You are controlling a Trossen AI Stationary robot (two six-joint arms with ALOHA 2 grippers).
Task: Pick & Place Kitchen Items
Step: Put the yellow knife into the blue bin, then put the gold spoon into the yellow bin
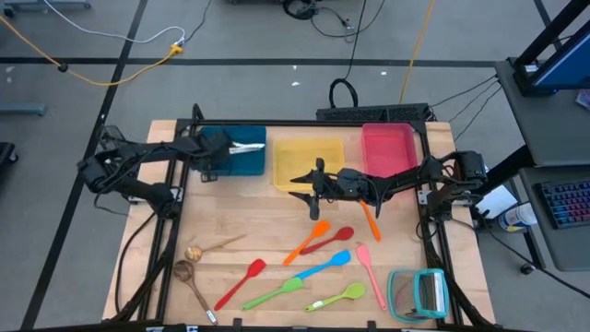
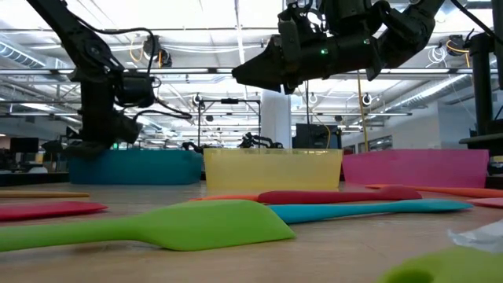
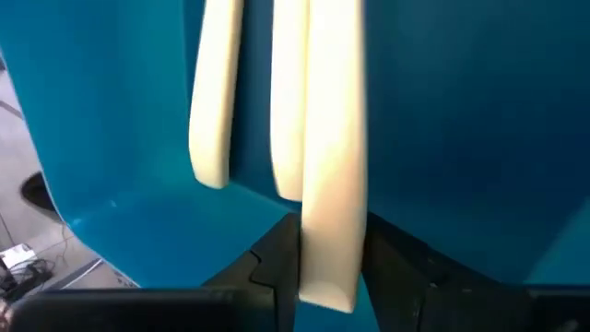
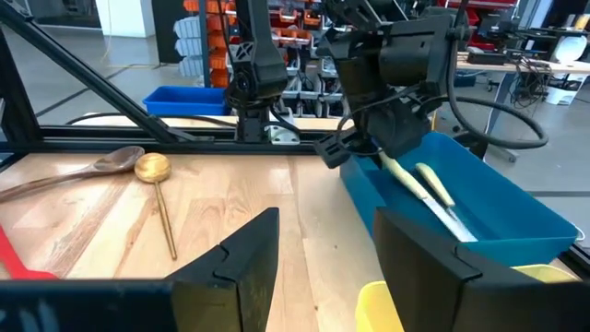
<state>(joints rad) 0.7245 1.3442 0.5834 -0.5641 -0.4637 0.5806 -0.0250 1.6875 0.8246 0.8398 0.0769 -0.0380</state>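
The left gripper [image 1: 224, 149] hangs over the blue tray [image 1: 247, 163] at the upper left, a pale-handled knife [image 3: 329, 184] between its fingers — pinching or letting go, I cannot tell. It should open slowly and lift straight up. The right gripper [image 1: 300, 180] waits partly open over the yellow tray [image 1: 334, 148] — other utensils lie lower down.

One camera looks straight down on the whole desk [image 1: 277, 242] from high above. A second sits at desk level, very close to a green spatula [image 2: 157, 226], facing the three trays. The left wrist camera peers closely into the blue tray [image 3: 479, 138]. The right wrist camera faces that same tray from across the desk
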